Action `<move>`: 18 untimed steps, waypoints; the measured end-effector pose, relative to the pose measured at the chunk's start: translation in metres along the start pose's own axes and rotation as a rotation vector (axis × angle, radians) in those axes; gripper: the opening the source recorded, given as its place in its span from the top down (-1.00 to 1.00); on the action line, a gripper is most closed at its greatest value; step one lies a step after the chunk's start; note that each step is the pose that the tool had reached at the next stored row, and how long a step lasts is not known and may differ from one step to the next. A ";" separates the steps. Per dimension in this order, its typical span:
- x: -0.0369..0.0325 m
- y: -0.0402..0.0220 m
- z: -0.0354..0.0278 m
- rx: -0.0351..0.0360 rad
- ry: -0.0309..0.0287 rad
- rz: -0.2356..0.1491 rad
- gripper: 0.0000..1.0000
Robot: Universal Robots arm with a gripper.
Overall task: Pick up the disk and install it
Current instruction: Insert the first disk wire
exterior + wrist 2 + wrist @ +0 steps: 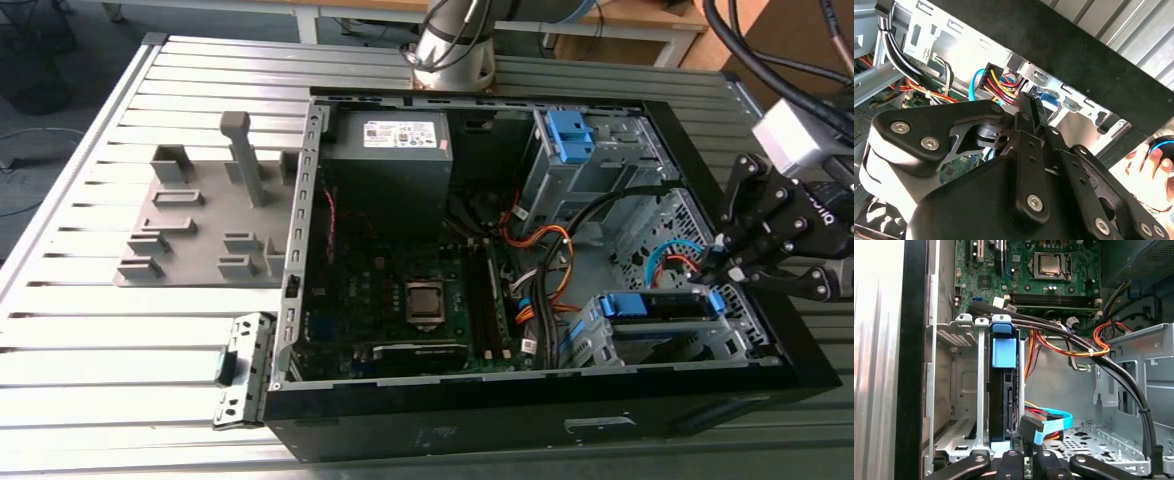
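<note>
The disk sits in the metal drive cage at the near corner of the open computer case, on the exterior view's right, with its blue carrier frame showing at both ends. In the first wrist view the disk stands edge-on in the cage slot, its blue tab toward the motherboard. My gripper hangs just over the case wall beside the cage. Its black fingers lie close together, nearly shut, with a black connector between them. In the first wrist view the gripper is at the disk's near end, holding the black connector on a blue cable.
The case lies open on a slatted metal table. Inside are a grey power supply box, the motherboard, a bare blue bracket in the far cage, and loose cables. A grey fixture stands left. A person's hand is beyond the case.
</note>
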State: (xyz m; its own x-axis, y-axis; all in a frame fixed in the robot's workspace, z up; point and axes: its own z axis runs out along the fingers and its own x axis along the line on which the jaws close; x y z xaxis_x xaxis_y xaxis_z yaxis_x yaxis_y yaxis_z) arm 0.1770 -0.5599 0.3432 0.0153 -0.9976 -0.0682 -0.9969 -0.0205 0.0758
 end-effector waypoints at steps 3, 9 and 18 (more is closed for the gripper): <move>0.0011 0.0014 0.0017 0.0000 0.0002 0.000 0.67; 0.0059 0.0056 0.0026 0.0000 0.0000 0.000 0.67; 0.0106 0.0080 0.0036 -0.0001 0.0001 -0.001 0.67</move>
State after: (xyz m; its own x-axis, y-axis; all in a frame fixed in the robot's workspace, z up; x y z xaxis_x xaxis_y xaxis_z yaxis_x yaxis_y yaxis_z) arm 0.1689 -0.5705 0.3395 0.0164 -0.9975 -0.0682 -0.9969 -0.0216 0.0758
